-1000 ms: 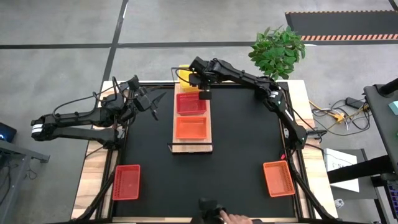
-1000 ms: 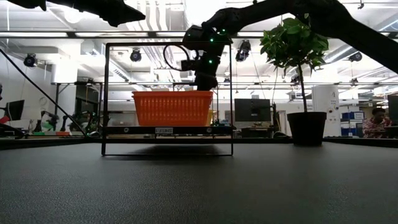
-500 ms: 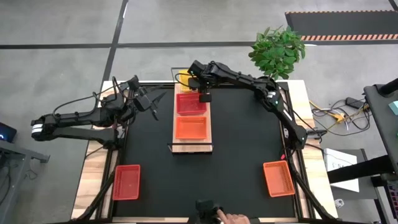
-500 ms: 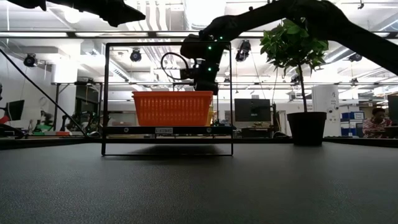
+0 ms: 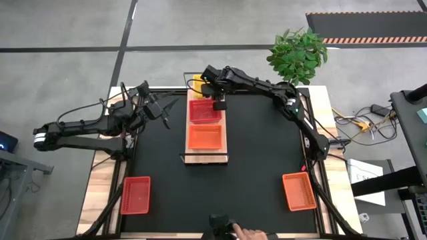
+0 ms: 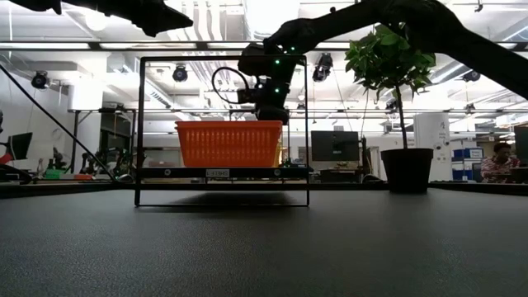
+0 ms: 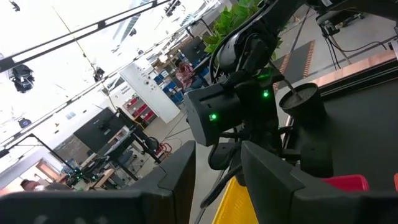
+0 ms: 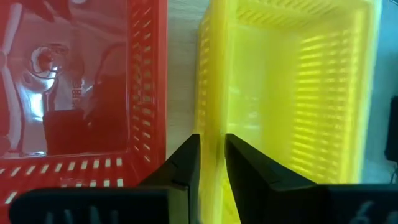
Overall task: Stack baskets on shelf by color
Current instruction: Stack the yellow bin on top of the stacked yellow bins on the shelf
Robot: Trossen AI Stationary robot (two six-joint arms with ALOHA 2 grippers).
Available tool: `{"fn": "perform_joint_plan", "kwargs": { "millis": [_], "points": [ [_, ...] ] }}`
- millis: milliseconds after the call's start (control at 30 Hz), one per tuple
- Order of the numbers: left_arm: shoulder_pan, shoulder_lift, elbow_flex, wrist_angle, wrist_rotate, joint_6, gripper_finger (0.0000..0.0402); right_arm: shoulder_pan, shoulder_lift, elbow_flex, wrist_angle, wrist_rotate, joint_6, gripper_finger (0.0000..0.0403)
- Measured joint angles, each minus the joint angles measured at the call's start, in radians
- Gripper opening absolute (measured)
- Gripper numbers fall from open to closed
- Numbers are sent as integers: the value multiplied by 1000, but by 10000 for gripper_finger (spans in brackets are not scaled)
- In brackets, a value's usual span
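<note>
Right gripper over far end of shelf, jaws nearly closed, pinching near wall of yellow basket. Red basket just beside it on shelf, orange basket next along. Left gripper hangs off to the side above desk, jaws apart, empty.

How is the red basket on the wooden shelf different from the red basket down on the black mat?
The red basket on the shelf sits on the light wood shelf, between a yellow basket and an orange basket; the red basket on the mat lies alone near a corner of the black mat. The shelf one has the right gripper right beside it; the mat one has no gripper near. Both are red, mesh-sided, and look alike in size.
</note>
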Motion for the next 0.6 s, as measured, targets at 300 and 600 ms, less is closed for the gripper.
{"fn": "perform_joint_plan", "kwargs": {
  "millis": [300,600],
  "points": [
    [0,0,0,0,0,1,114,0,-6,0,8,0,16,99],
    [0,2,-1,0,0,2,114,9,-87,1,-64,8,40,93]
  ]
}}
